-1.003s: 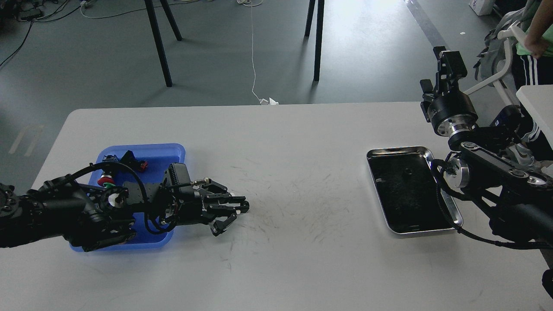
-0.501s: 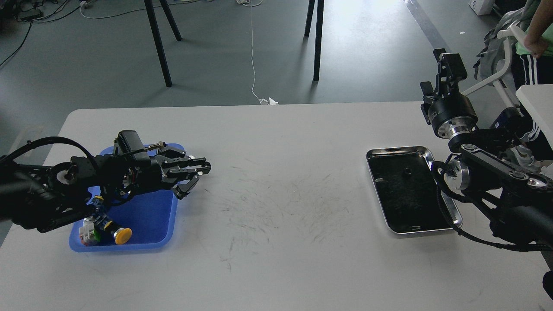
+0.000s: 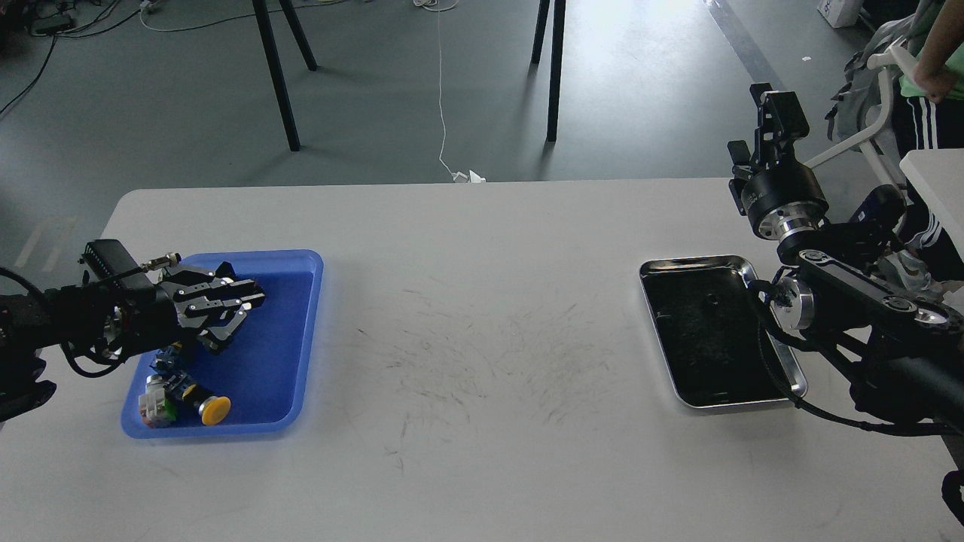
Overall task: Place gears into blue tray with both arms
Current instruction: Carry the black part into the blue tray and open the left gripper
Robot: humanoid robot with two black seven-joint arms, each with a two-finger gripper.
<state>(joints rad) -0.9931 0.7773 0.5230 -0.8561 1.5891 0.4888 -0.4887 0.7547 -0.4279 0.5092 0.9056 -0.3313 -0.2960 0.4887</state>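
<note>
The blue tray [image 3: 290, 339] lies at the table's left. My left gripper [image 3: 239, 315] hovers over its upper left part, pointing right; its dark fingers sit close together and I cannot make out whether anything is between them. One small black gear [image 3: 709, 301] lies in the steel tray [image 3: 697, 261] on the right. My right gripper [image 3: 778, 105] points upward beyond the table's far right edge, well above and behind that tray; its fingers cannot be told apart.
Colourful push-button switches [image 3: 203, 405] lie in the blue tray's near left corner. The right arm's elbow [image 3: 798, 301] hangs beside the steel tray's right rim. A person [image 3: 930, 68] stands at the far right. Black legs [image 3: 553, 68] stand behind the table.
My left arm has drawn back to the left, from the table right of the blue tray to above the tray, uncovering the switches. The right arm has barely shifted.
</note>
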